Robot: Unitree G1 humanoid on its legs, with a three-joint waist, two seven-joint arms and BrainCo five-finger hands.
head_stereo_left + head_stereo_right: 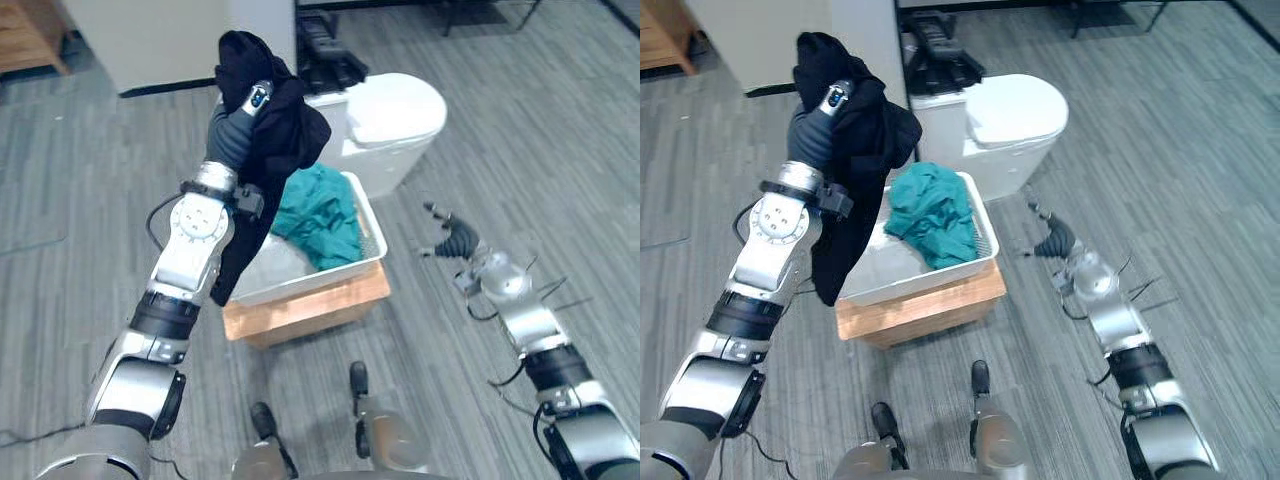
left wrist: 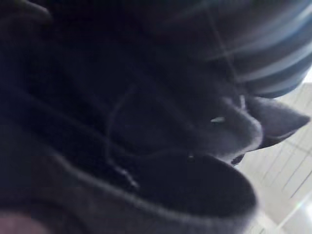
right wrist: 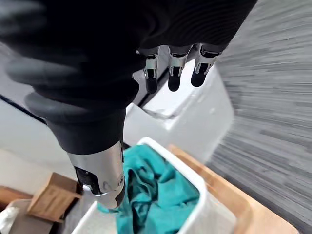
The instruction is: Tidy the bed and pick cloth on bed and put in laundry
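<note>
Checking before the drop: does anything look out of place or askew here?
The black cloth hanging from the left hand trails down outside the left rim of the white basket, so it may miss. The teal cloth lies inside.

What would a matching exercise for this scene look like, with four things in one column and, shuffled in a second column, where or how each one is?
Things:
1. black cloth
2. teal cloth
3. white basket
4. right hand

Places or states:
A. resting on the wooden box
B. open, holding nothing, apart from the basket
C. hanging from the raised left hand
D. lying inside the white basket

Pairs: 1-C, 2-D, 3-A, 4-B
</note>
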